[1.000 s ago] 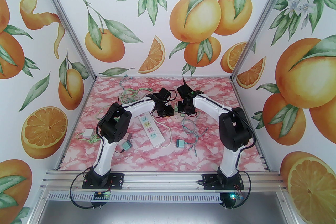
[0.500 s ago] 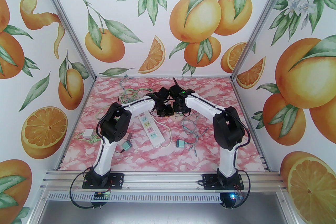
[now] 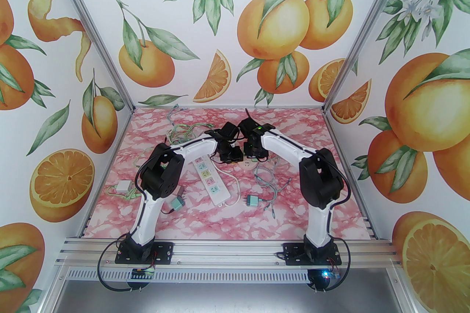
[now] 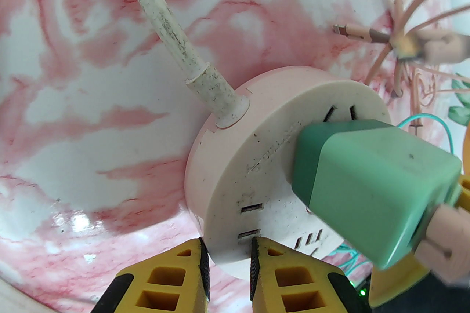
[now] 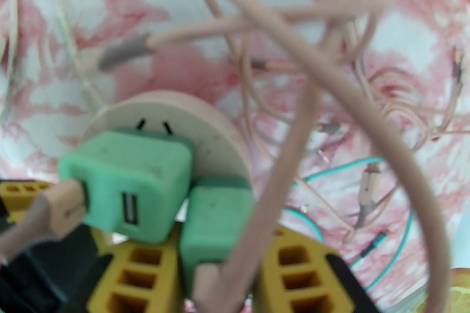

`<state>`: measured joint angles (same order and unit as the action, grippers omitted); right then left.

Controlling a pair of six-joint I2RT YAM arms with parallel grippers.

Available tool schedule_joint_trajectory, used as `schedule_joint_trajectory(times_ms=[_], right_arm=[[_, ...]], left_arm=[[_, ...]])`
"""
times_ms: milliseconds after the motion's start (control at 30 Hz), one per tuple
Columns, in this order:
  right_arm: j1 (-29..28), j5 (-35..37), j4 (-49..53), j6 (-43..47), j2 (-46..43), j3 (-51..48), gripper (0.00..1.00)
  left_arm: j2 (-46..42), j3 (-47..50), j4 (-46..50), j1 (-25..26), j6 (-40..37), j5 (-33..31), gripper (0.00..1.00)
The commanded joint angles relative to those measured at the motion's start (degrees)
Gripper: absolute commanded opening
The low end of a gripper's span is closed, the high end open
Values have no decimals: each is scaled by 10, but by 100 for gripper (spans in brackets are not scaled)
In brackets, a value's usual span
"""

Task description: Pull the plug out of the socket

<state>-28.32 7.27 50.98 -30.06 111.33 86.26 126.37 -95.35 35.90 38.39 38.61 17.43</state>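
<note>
From above, the round pink socket (image 3: 246,165) lies on the worktop (image 3: 205,219), to the right of the far end of the white power strip (image 3: 211,182). The left gripper (image 3: 230,156) comes to the socket from its left side and the right gripper (image 3: 257,154) from its right side. From this height I cannot tell how the jaws stand.

In the left wrist view, the jaws of the left gripper (image 4: 227,249) are pinched on the near rim of the socket (image 4: 235,142), one finger outside the wall and one on the face. The white cord (image 4: 172,29) leaves the socket on the far side. A neighbouring green plug (image 4: 374,186) sits on the face of the socket.

In the right wrist view, the jaws of the right gripper (image 5: 220,245) are pinched on the green plug (image 5: 216,219), which is at the near edge of the socket, just beside the neighbouring plug. I cannot see whether its pins are fully inside. A pink cable (image 5: 293,142) loops in front of it.

I judge the plug to be light, stiff plastic with smooth sides that could slip. The hold should be on its flat sides, never on the soft cable. The socket also looks light and would probably lift with the plug, so the clamp on the rim is needed, with a straight pull away from the face.
</note>
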Motion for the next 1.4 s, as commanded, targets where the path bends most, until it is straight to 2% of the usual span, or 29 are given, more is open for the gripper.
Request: schedule_joint_trajectory(times_ms=[0, 267, 567, 800, 967, 1200, 1367], right_arm=[[8, -100, -24, 8, -42, -16, 28], [13, -142, -47, -13, -43, -27, 28], [-82, 12, 61, 42, 31, 67, 28], [-88, 20, 65, 43, 39, 69, 28], [-60, -21, 34, 33, 10, 45, 28], [28, -162, -60, -9, -52, -39, 28], [56, -201, -82, -22, -67, -59, 28]], left_arm=[[86, 45, 61, 30, -14, -36, 23], [89, 41, 62, 30, -16, -35, 23], [92, 38, 62, 31, -18, -33, 22], [93, 35, 66, 31, -20, -36, 22], [95, 35, 66, 31, -20, -36, 22], [95, 37, 67, 29, -22, -35, 22], [94, 38, 65, 30, -22, -35, 21]])
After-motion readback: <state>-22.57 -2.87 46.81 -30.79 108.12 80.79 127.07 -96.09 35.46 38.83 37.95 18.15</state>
